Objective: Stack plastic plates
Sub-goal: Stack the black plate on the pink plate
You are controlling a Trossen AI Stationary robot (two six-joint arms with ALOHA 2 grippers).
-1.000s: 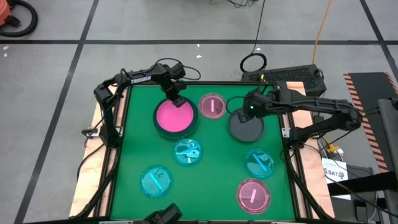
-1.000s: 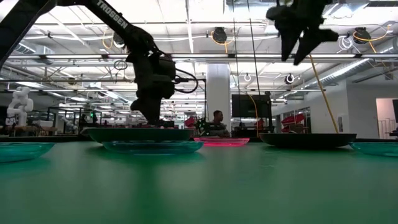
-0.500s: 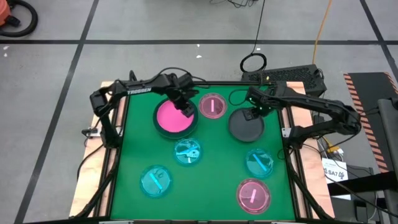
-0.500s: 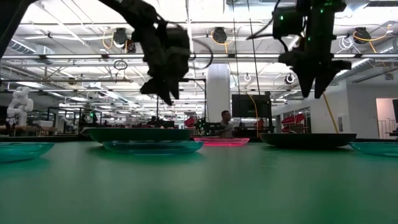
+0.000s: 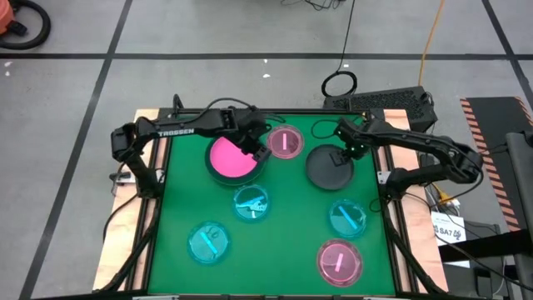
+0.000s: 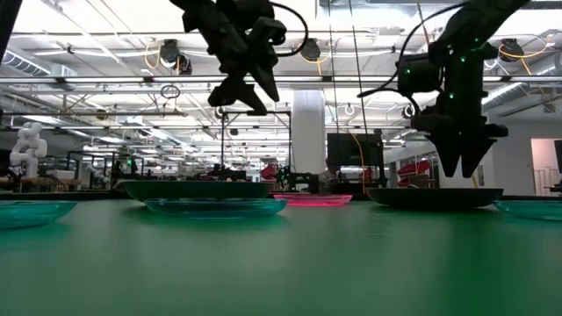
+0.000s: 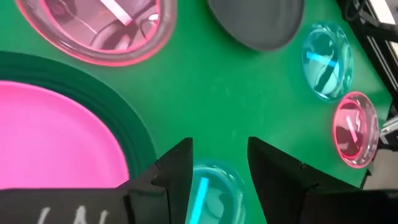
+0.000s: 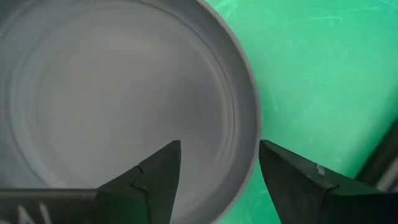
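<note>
Grey plate [image 8: 118,87] under open right gripper [image 8: 214,165]

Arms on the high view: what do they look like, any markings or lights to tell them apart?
Both are dark, slim, jointed arms trailing black cables. The left arm carries white TROSSEN lettering along its link. The right arm shows small green lights near its wrist. Each ends in a gripper with two dark, wedge-shaped jaws.

Matt grey plate [image 8: 118,87], translucent pink plate [image 7: 99,25]
</note>
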